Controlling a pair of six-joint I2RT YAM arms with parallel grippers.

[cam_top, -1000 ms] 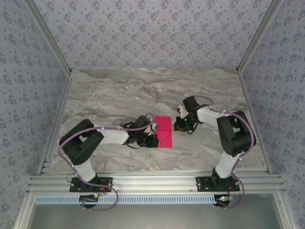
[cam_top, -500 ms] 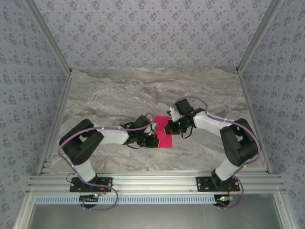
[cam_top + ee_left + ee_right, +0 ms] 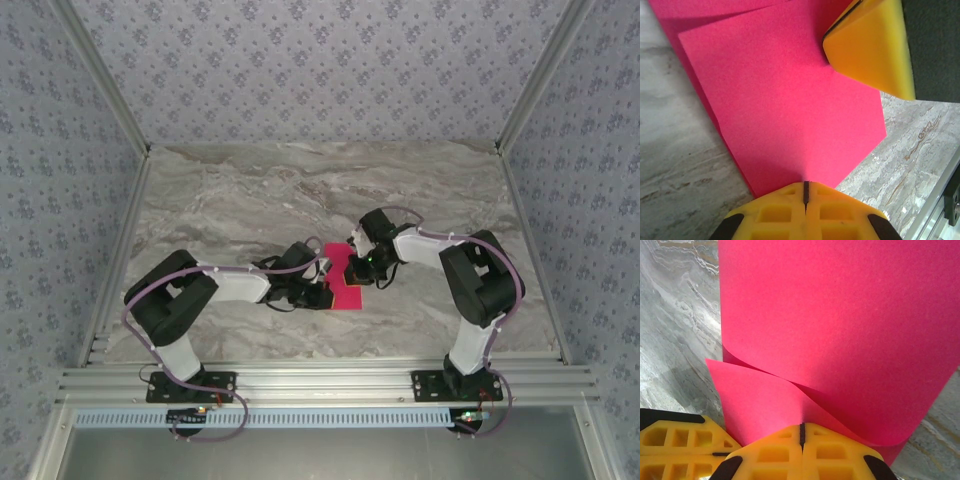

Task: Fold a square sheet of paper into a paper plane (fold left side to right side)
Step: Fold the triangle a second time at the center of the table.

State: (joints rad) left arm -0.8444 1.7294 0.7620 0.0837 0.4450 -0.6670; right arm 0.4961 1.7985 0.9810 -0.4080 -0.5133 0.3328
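Magenta square sheet of paper (image 3: 840, 315), curling.
Your right gripper (image 3: 801, 427) presses down on its lifted flap; your left gripper (image 3: 805, 186), fingers pressed together, pins its edge.

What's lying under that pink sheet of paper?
Under the pink sheet lies the marbled tabletop, showing all around it. In the right wrist view its curled-over flap covers a lower layer of the same paper. Anything beneath the paper itself is hidden.

Grey-veined marble table (image 3: 250, 190) — floral grey-blue wallpapered walls (image 3: 320, 70), aluminium rails (image 3: 320, 385) in front.
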